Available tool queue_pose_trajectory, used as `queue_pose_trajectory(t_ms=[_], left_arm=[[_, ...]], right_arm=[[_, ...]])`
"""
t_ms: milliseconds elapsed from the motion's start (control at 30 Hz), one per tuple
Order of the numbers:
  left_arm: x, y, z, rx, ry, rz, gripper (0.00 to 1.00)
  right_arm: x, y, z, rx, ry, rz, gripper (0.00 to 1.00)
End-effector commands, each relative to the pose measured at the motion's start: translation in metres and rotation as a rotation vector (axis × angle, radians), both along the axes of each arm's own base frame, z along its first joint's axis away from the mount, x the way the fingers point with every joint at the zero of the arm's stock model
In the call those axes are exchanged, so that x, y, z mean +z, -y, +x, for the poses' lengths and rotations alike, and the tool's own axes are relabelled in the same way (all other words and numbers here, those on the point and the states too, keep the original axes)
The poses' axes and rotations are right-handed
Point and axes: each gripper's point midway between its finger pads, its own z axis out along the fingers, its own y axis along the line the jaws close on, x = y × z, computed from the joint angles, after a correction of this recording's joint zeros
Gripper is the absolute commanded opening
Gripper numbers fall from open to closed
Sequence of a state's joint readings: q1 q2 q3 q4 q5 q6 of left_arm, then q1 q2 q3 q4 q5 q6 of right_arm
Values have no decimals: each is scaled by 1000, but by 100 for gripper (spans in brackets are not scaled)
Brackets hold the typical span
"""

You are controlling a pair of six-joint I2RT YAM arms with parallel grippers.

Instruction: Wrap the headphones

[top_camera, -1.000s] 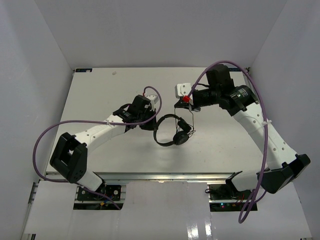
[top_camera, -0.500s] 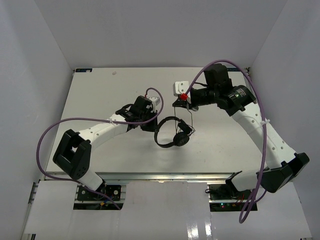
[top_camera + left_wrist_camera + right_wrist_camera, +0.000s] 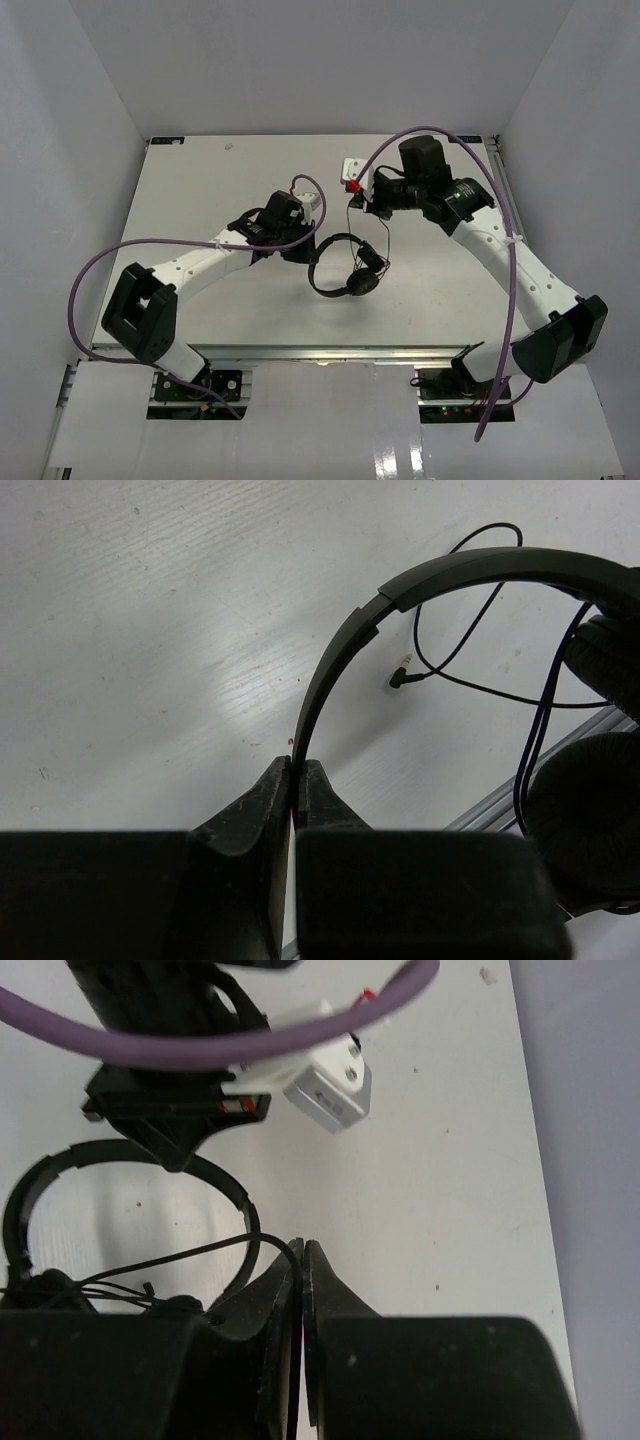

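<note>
- Headphones (image 3: 360, 277) hang over the table (image 3: 200, 180) near its middle, a touch toward 5 o'clock. The headband arc opens toward 4 o'clock, with both ear cups (image 3: 590, 820) bunched at that end.
- Left gripper (image 3: 297, 772) is at 9 to 10 o'clock of the headphones. Its jaws are nipped tight on the thin headband (image 3: 340, 670) near its middle, pinning it.
- Right gripper (image 3: 300, 1252) is at 12 o'clock of the headphones and raised. Its jaws are pressed together, and the cord (image 3: 537, 730) runs into the seam between them, so it looks pinched there.
- From that pinch the cord drops down to the ear cups.
- Done so far: both holds are set, and a few strands lie crowded at the cups. Whether any is a true turn, I cannot tell.
- Left to do: a slack loop hangs by the headphones and the plug (image 3: 400, 677) is free beside the headband. I judge the winding early to midway, with the slack and plug end still to take up.
</note>
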State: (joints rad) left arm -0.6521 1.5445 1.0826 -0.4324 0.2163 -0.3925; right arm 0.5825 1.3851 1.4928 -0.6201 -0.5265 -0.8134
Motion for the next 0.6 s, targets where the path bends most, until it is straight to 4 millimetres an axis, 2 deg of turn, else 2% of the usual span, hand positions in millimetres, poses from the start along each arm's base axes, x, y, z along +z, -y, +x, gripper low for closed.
queue_pose_trajectory(t_ms=[0, 233, 567], left_arm=[[37, 0, -6, -37, 108, -68, 0], [42, -8, -18, -69, 137, -75, 0], [69, -4, -35, -170, 191, -153, 0]], right_arm=[[3, 16, 22, -115, 48, 20, 8], [-3, 32, 31, -181, 46, 11, 8], [-5, 48, 54, -313, 7, 51, 8]])
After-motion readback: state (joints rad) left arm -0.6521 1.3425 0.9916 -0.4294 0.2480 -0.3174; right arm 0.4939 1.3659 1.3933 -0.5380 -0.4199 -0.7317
